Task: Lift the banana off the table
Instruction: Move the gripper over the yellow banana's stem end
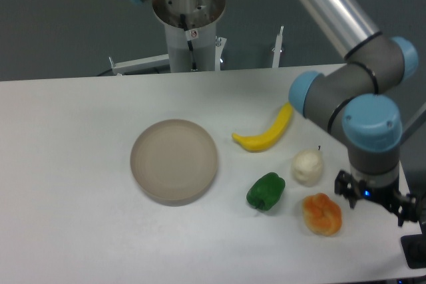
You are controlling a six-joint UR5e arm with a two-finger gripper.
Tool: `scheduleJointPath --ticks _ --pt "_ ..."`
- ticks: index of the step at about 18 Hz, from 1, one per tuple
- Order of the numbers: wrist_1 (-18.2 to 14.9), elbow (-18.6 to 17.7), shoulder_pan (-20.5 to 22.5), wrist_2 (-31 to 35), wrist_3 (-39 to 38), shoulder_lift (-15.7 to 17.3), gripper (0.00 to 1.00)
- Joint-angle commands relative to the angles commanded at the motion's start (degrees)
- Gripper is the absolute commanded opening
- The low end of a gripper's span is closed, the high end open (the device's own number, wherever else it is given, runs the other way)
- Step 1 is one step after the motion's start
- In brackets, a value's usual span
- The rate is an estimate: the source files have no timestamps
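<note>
Table filled most of the view, right edge running close under the arm's wrist. Arm reached in from the top and folded down near that right edge. Plate sat mid-table, bare white surface all around it and to its left. Banana lay flat right of the plate, apart from it, upper tip close to the arm's elbow. Pepper lay below the banana; pale fruit and bread roll sat near the right edge. Gripper hung just right of the bread roll, well away from the banana; its fingers were wide open.
</note>
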Motion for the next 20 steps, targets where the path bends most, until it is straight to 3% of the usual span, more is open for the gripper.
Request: scheduleJointPath --ticks 4,10,12,15,20 --pt "-7.4 -4.0 1.5 0.0 1.2 5.9 1.00" --pt "-7.8 -17.5 5.2 -2.0 2.8 14.2 1.00" --pt "-7.5 -20.8 6.3 -2.1 4.0 15.0 1.00" --pt "-5.4 -26.8 7.6 -1.9 7.2 17.0 1.00" --pt "4.4 -36.1 8.0 -2.3 9.3 17.9 1.00"
